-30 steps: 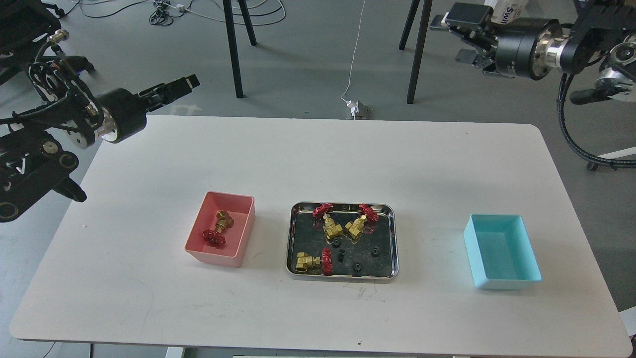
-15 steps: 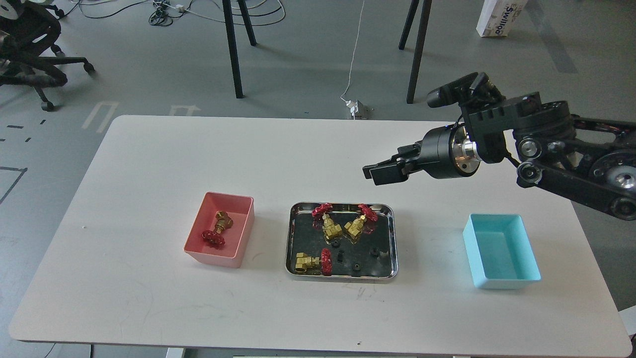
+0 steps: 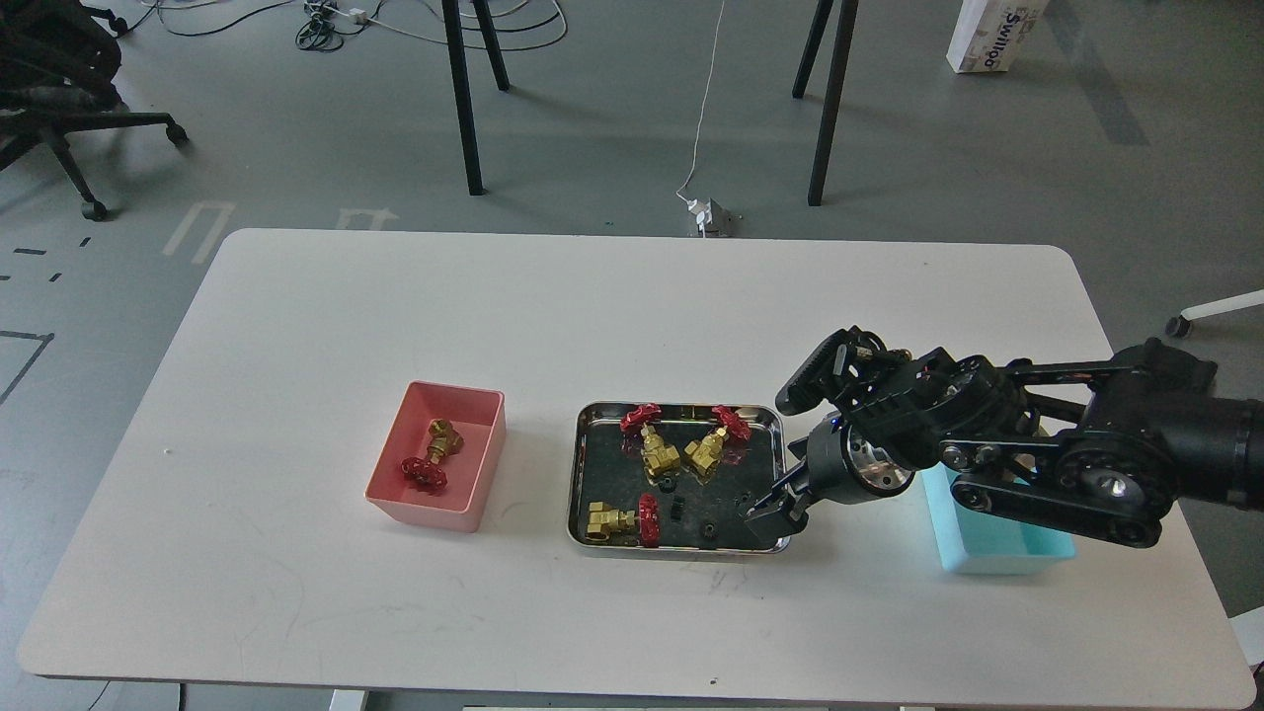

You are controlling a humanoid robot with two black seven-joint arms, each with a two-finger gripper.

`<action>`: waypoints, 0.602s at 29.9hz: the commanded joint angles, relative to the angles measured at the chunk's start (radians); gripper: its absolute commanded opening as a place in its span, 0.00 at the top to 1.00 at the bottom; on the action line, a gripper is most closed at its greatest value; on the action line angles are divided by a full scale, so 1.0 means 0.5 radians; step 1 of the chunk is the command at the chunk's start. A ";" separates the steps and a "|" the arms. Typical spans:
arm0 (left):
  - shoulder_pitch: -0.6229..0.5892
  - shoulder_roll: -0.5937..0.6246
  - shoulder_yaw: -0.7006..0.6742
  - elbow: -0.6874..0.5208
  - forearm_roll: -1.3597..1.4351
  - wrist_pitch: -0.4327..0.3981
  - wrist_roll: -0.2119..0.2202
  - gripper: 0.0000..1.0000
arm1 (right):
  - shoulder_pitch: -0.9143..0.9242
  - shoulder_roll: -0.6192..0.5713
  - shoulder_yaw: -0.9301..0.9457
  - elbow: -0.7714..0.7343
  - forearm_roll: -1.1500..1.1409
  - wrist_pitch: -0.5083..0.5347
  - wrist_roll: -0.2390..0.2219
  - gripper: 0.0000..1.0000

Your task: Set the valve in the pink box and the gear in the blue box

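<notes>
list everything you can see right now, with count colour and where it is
valve in pink box: 1, brass with red handwheel, lying in the bin
pink box: 1, salmon pink, left of the tray
steel tray: 1, shiny, table centre
valves in tray: 3, brass and red, two at the far end, one at the near left
gears: at least 3 visible, black, on the tray floor; more may be hidden under the gripper
blue box: 1, light cyan, right of the tray, partly covered by the arm
table: 1, white
cardboard box: 1, white, on the floor far right
right gripper: 1, black, over the tray's near right corner
left gripper: not in view
</notes>
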 commanded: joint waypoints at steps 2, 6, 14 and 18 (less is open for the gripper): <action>-0.002 0.000 0.001 0.000 0.000 -0.003 -0.006 0.19 | -0.017 0.111 -0.002 -0.105 -0.042 0.000 0.001 0.03; -0.002 0.000 -0.002 0.000 0.000 -0.003 -0.006 0.19 | -0.041 0.175 -0.002 -0.144 -0.084 0.000 0.001 0.05; -0.005 0.015 -0.011 0.003 -0.003 -0.006 -0.009 0.19 | -0.063 0.267 -0.018 -0.252 -0.100 0.000 0.005 0.08; -0.005 0.015 -0.011 0.003 -0.003 0.000 -0.012 0.19 | -0.075 0.286 -0.021 -0.280 -0.170 0.000 0.017 0.13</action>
